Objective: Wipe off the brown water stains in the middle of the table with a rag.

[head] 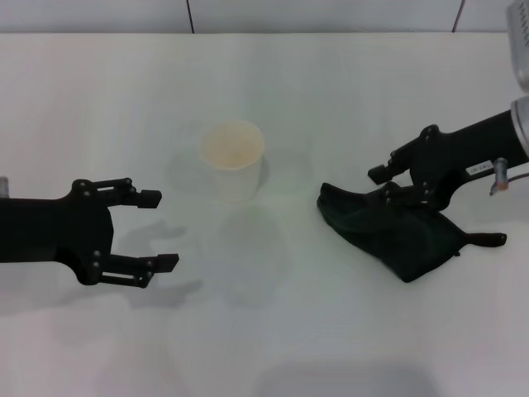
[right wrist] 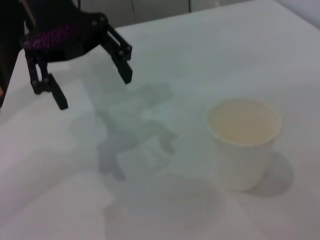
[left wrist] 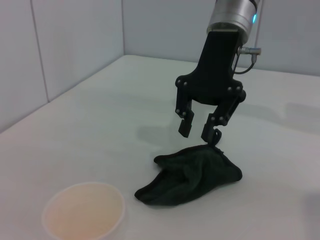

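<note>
1. Head view: on the white table (head: 347, 99), an upright paper cup (head: 233, 160) stands near the middle. The left gripper (head: 159, 231) hovers spread beside it. The right gripper (head: 382, 184) is at the black rag (head: 393, 231), well right of the cup.
2. Left wrist view: the right gripper (left wrist: 198, 131) stands fingers apart, both fingertips above the rag (left wrist: 192, 174).
3. Right wrist view: the left gripper (right wrist: 92, 89) is spread; the cup (right wrist: 244, 142) stands upright. No brown stain is discernible.

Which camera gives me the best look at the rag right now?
The left wrist view: the rag lies unobstructed on the table, with the right gripper open just above its edge. The head view shows the rag partly covered by that gripper. The right wrist view shows none of it.
</note>
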`<state>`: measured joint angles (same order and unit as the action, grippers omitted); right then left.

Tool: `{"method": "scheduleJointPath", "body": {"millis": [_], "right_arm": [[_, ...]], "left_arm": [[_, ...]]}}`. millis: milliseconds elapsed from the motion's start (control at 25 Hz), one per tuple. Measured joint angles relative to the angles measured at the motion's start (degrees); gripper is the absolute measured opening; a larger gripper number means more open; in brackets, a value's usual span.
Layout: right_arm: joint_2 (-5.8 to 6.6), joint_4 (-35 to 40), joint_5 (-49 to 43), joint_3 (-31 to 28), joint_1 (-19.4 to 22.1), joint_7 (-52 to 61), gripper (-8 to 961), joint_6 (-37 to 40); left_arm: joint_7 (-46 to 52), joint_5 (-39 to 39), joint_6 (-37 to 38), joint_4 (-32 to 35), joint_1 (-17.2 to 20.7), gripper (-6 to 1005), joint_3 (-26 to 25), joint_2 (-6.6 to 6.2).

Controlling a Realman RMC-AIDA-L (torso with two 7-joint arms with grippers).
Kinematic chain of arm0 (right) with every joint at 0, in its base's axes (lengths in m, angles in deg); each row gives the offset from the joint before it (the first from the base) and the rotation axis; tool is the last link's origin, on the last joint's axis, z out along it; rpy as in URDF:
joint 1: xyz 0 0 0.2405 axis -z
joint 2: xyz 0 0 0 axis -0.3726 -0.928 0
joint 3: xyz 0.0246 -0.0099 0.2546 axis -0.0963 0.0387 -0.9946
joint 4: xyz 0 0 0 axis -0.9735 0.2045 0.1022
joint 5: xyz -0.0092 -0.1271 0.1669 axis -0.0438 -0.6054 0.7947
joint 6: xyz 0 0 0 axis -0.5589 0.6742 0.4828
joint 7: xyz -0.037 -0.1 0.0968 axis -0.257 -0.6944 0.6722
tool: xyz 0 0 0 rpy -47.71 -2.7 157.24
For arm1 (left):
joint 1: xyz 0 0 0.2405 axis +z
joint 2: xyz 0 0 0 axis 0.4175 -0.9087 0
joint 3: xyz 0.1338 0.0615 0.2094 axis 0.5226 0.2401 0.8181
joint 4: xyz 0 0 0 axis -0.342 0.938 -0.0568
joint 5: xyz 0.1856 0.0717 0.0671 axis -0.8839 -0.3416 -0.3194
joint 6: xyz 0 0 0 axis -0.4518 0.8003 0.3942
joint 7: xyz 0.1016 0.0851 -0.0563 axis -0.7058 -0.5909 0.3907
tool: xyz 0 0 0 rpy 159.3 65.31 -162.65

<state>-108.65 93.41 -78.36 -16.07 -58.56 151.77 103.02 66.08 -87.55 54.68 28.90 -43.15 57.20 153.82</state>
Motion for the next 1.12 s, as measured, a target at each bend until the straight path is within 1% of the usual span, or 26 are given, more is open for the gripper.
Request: {"method": "scheduleJointPath", "body": {"millis": [80,160,360,600,880,1120], "right_arm": [[0.16,0.1,0.0,-0.5,0.0,-0.1,249,0.1],[0.28,0.1,0.1,-0.7,0.0,-0.3,455,0.2],[0.26,0.2,0.4,-2.1,-0.1,-0.6,559,0.2],[0.37,0.2,2.6,-5.4,0.1,-2.6,684,1.7],[0.45,-0.3,5.4,-9.4,1.1,-6.3,683,5.6],[0.74,-0.1,7.7,-10.0,2.1,-7.2,682,7.7]], "left_arm": [[-0.4,0.0,0.2,-0.9,-0.2,889,-0.8,-0.11],[-0.7,0.2,0.3,-1.7,-0.4,888,-1.1,-0.33],[-1.7,2.1,0.4,-2.4,-0.2,888,-1.2,-0.92],[-2.0,2.8,0.6,-2.5,0.3,888,-1.8,-1.13],[-2.3,2.9,2.1,-2.5,0.3,888,-4.2,-1.11],[-2.5,3.5,2.9,-2.5,0.4,888,-4.8,-1.03]]}}
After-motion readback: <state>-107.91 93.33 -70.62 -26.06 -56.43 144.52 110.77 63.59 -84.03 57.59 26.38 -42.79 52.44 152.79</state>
